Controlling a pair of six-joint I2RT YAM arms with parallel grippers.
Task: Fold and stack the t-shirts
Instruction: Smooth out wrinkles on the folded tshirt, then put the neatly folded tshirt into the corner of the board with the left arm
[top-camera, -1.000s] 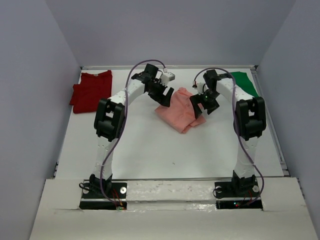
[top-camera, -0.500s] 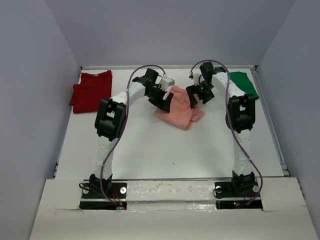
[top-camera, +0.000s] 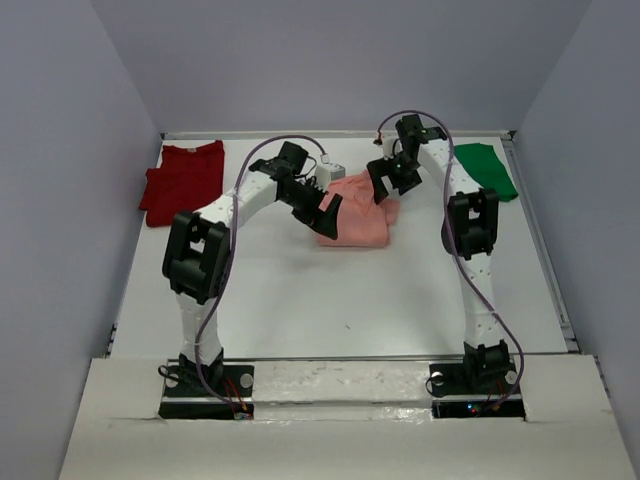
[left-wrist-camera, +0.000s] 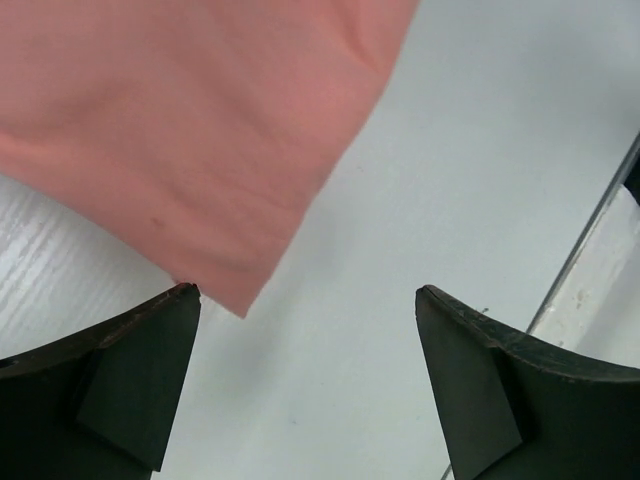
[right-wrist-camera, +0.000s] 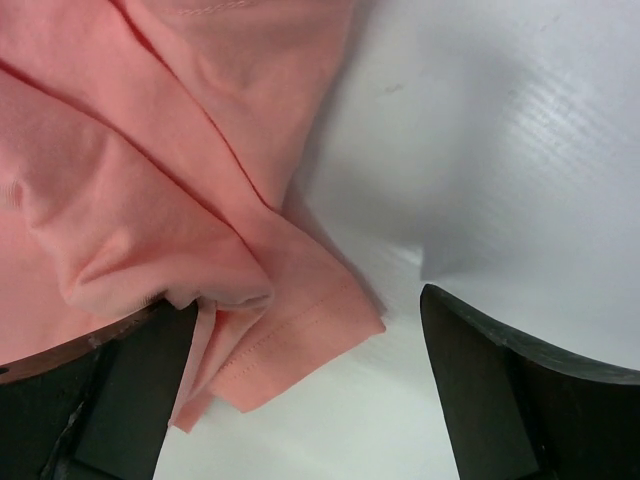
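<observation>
Left hand (left-wrist-camera: 307, 292), spread wide, straddles pink t-shirt (left-wrist-camera: 200, 130) corner.

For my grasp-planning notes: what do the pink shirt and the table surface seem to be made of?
The pink shirt looks like soft, matte knit fabric, probably cotton: it creases and has a stitched hem. The table surface looks hard, white and slightly glossy, with fine grain lines and soft reflections; perhaps laminate or painted wood.
</observation>
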